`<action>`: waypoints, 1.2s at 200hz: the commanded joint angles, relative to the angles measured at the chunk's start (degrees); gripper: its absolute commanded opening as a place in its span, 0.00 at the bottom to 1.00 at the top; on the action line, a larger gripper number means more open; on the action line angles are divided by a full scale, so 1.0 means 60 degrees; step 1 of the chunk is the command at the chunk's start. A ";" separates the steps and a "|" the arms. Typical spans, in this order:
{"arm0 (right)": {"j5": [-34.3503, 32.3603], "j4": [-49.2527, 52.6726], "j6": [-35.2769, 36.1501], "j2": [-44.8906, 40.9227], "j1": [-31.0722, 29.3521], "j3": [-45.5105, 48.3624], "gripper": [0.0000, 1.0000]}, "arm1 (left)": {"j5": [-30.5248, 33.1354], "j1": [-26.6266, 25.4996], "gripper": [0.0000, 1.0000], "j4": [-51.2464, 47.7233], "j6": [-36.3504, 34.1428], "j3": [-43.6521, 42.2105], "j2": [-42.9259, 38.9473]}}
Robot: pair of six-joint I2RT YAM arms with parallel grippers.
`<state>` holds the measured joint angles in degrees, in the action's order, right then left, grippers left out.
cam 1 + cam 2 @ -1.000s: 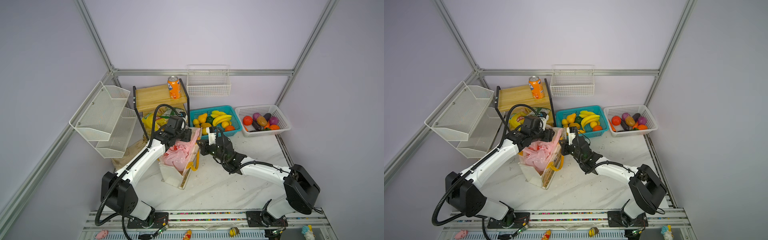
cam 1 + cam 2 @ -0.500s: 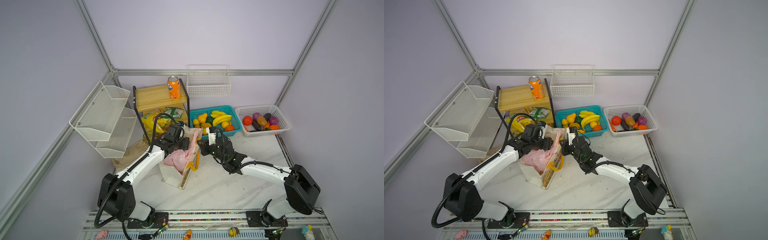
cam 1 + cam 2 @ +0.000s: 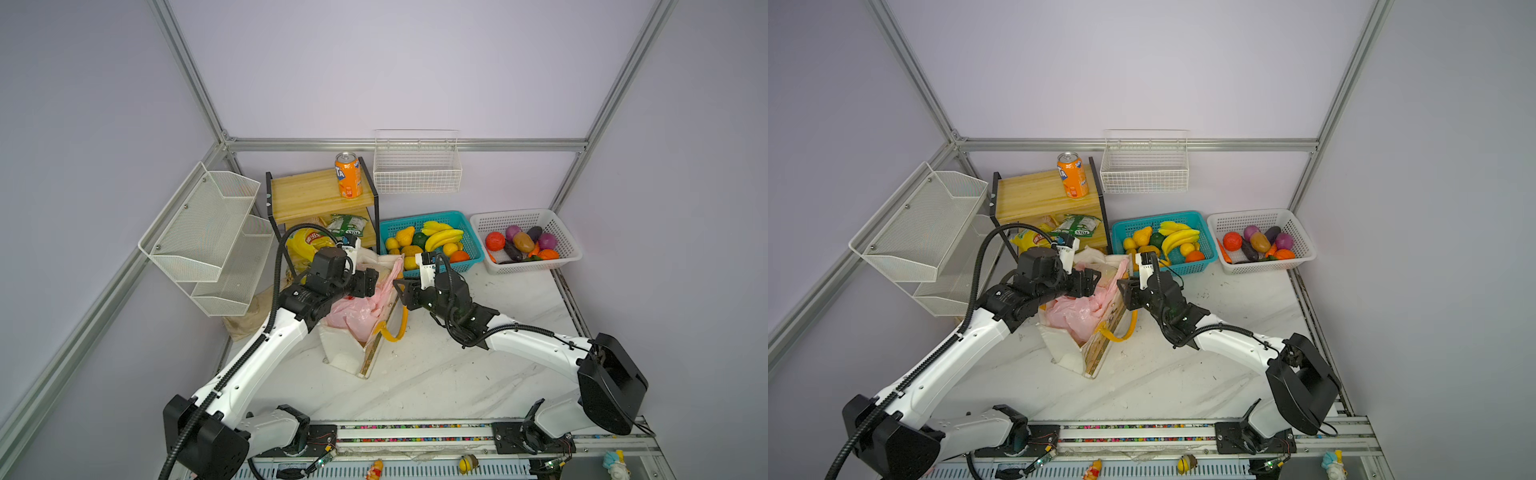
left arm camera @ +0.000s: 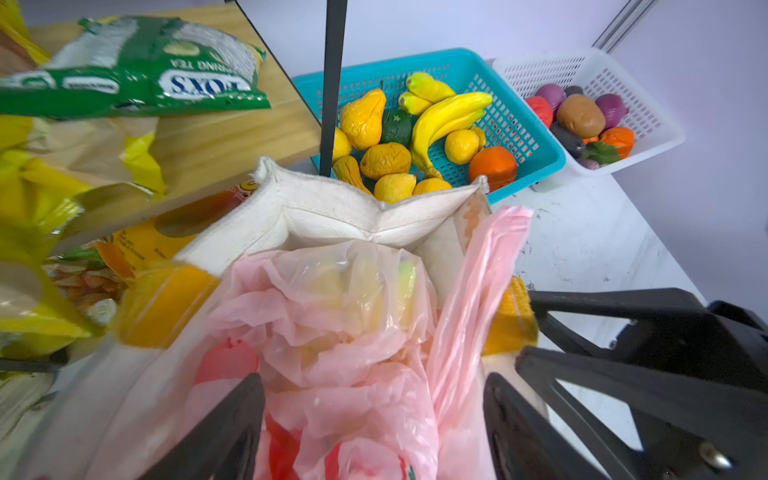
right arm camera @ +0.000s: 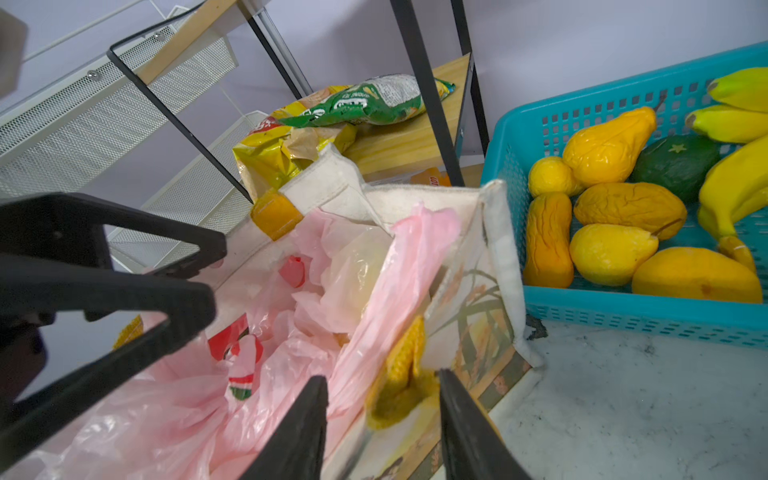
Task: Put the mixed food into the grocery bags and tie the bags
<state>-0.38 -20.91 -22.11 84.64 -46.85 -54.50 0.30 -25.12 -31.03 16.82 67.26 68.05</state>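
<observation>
update: a second ago the right pincer (image 5: 382, 378) looked pinched shut at the upright handle strip of the thin translucent pink plastic bag (image 4: 332, 324). now it's sprung open, jaws either side of that strip and the yellow handle (image 3: 395, 332), gripping nothing. the left pincer (image 4: 372, 386) has widened too and risen a little over the crumpled plastic, also empty. the pink bag sits inside the white canvas tote (image 3: 340, 353) on the worktop (image 3: 457, 374), with the teal plastic basket (image 5: 623, 309) just behind the tote. yellowish lumps show through the film, but i can't make out the cans. looks like a regrasp to me: handles loose, no knot yet, so the tying is still ahead.
</observation>
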 commanded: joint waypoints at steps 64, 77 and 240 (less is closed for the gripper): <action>-0.1097 0.0486 0.0781 -0.0793 0.0075 -0.0302 0.60 | -0.0963 0.0042 0.78 -0.1172 0.0544 -0.1700 -0.1620; -0.1278 0.0631 0.0932 -0.0939 0.0091 -0.0374 0.61 | -0.1130 0.0054 0.77 -0.1164 0.0564 -0.1664 -0.1392; 0.0535 0.0701 -0.0991 -0.0765 -0.0371 0.0137 0.66 | 0.0935 0.0291 0.85 -0.0572 -0.0401 -0.0448 -0.2377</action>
<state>1.23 -15.55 -22.63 81.67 -47.68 -55.07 5.02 -23.73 -36.45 15.64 59.33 54.33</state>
